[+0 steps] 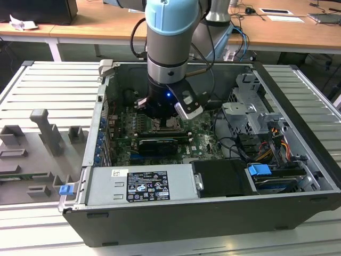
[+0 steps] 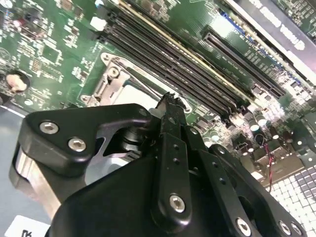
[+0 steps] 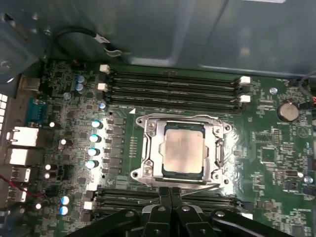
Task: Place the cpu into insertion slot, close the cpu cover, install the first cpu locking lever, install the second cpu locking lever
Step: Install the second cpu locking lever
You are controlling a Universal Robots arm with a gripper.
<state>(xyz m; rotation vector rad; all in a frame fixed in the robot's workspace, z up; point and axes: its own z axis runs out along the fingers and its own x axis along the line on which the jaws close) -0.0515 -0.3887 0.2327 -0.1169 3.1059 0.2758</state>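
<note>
Inside the open computer case (image 1: 213, 213), over the green motherboard (image 3: 276, 143):
Arm: the robot arm (image 1: 171, 32) reaches down from above into the case, its wrist over the socket area in the exterior view.
Gripper: the black gripper (image 3: 170, 193) hangs just above the motherboard, its fingers (image 2: 170, 116) drawn together tip against tip with nothing between them. In the first wrist view the tips sit at the socket's edge nearest the camera, next to a bank of memory slots (image 3: 173, 89).
Cpu: the cpu (image 3: 183, 153), pale metal top facing up, lies flat and square inside the insertion slot (image 3: 181, 185).
Cpu cover: the cpu cover (image 3: 150, 153) lies down flat around the chip, its cut-out framing the metal top on all four sides.
Locking levers: a thin wire lever (image 3: 219, 153) runs along one side of the cover and lies low against it; whether it is hooked cannot be told.
Socket position: the socket sits mid-board, between two banks of long black memory slots, one on each side.
Graphics card: a black card (image 1: 155, 145) stands across the board just beside the socket, toward the case's front wall in the exterior view.
Power supply: a grey box (image 1: 141, 184) lies along the front wall.
Drive cage: a metal cage (image 1: 250, 106) occupies the case's corner on the exterior view's right.
</note>
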